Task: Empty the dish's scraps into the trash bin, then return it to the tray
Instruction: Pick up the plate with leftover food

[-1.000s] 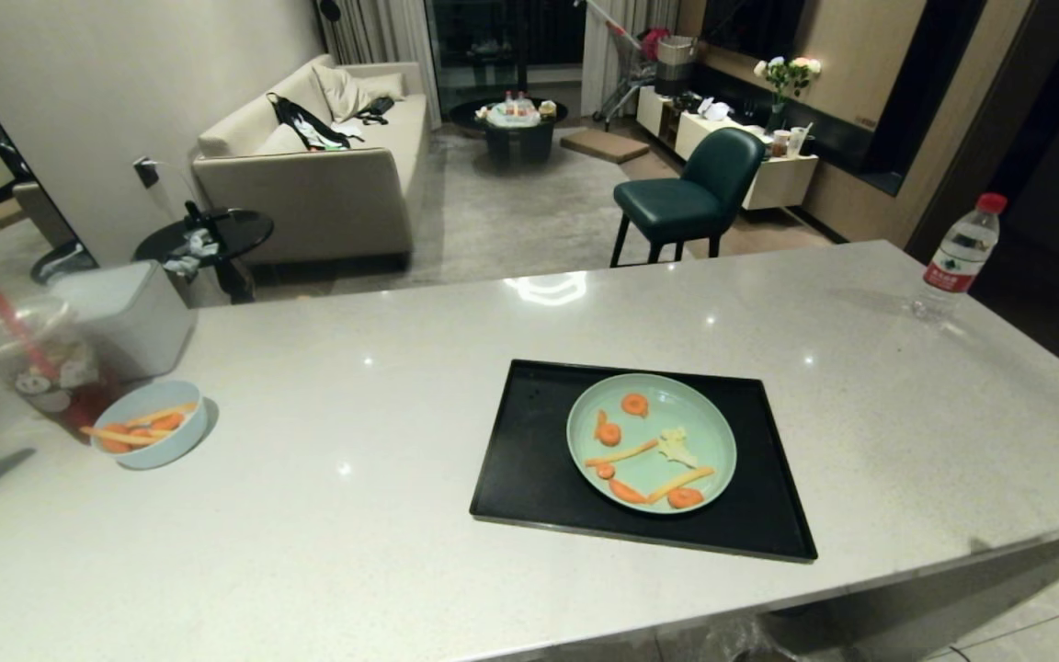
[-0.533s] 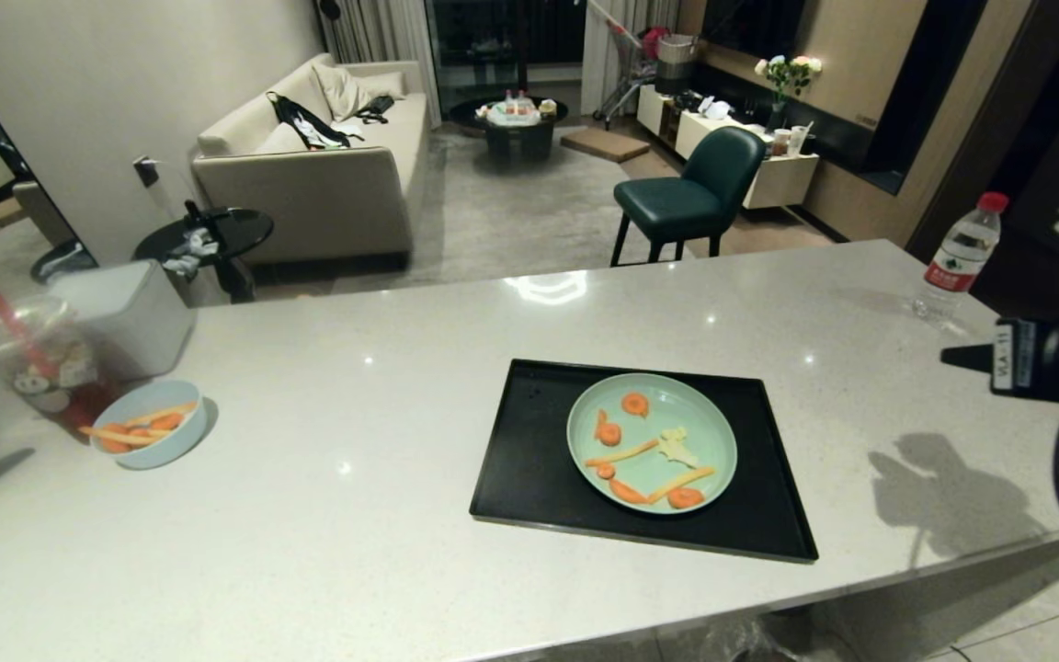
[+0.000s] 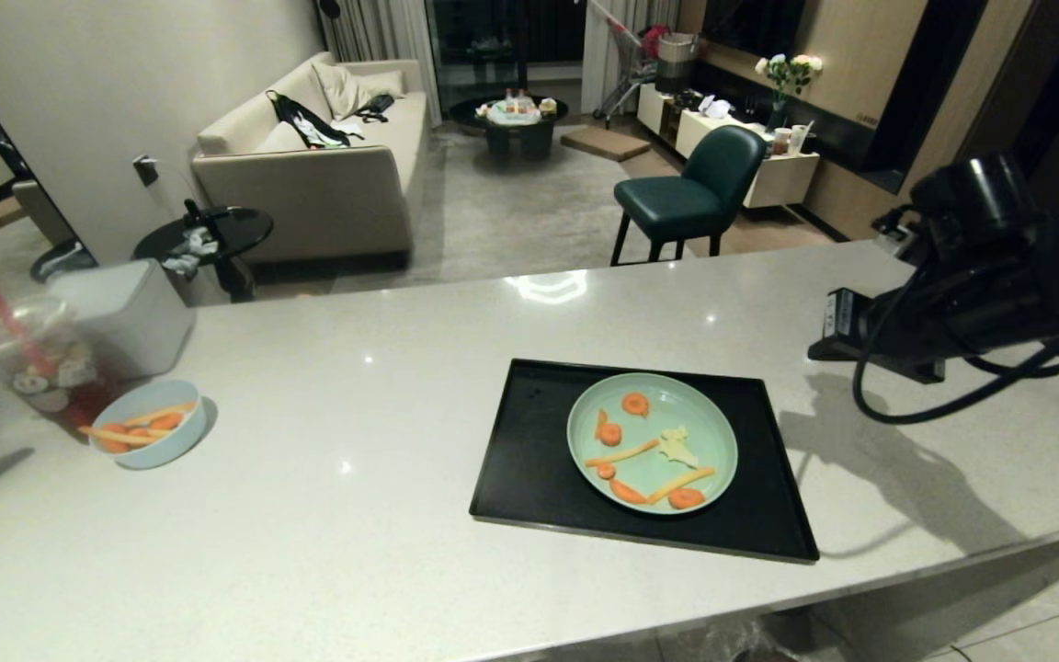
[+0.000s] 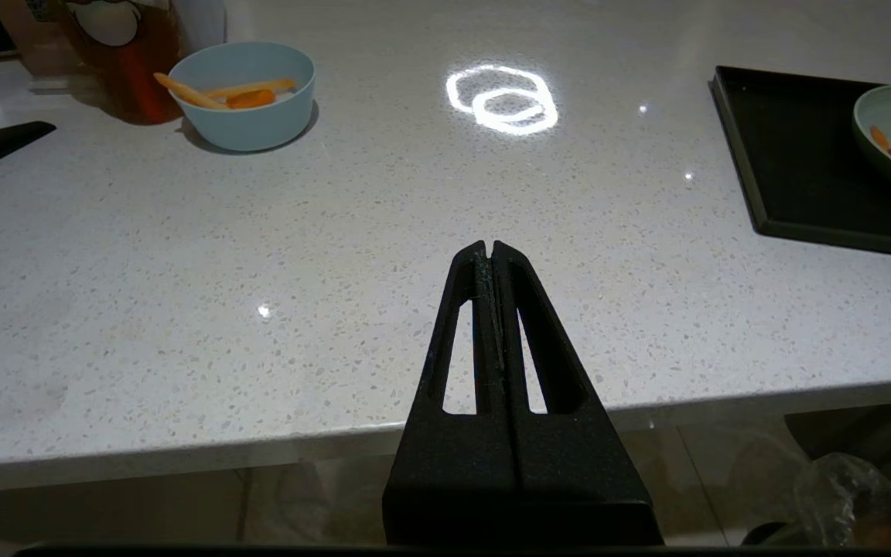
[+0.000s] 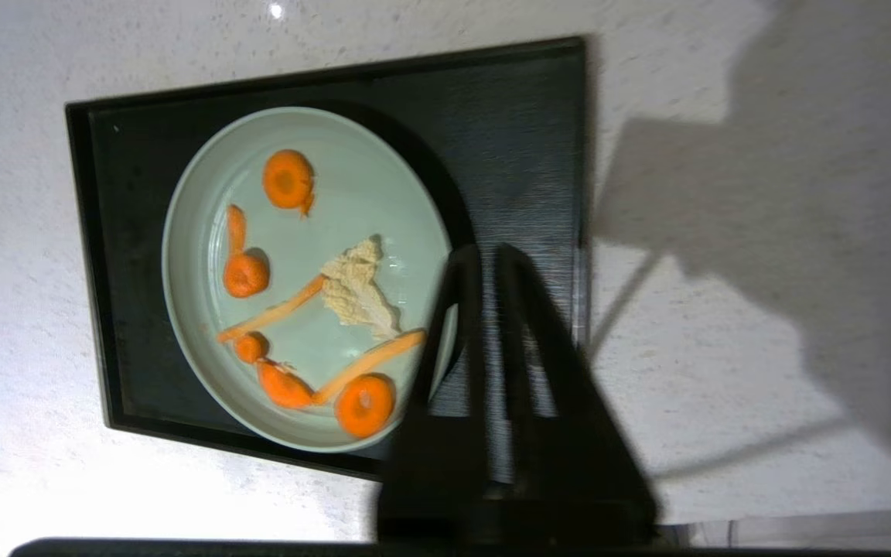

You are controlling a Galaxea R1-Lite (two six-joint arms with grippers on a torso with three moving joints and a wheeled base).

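Note:
The pale mint-green dish (image 3: pixel 690 416) lies on the black tray (image 3: pixel 529 450) in the middle of the counter. On it are the scraps (image 3: pixel 634 405): carrot rounds and sticks and one pale piece. My right gripper (image 3: pixel 814 351) hangs above the counter just right of the tray, pointing left. In the right wrist view it (image 5: pixel 488 251) hovers over the tray (image 5: pixel 515 124) beside the dish (image 5: pixel 353 193), open by a narrow gap and holding nothing. My left gripper (image 4: pixel 489 246) is shut, parked at the counter's front edge. The trash bin's bag (image 4: pixel 840 495) peeks out below that edge.
A light-blue bowl (image 3: pixel 151 423) of carrot sticks sits at the counter's left, with a drink cup (image 3: pixel 33 363) and a white box (image 3: pixel 130 313) behind it. The right arm's cables (image 3: pixel 952 395) hang over the counter's right end. A green chair (image 3: pixel 690 198) stands beyond.
My right arm has come down into the head view from the right and swung left, ending just right of the tray. The dish, tray and left arm have not moved.

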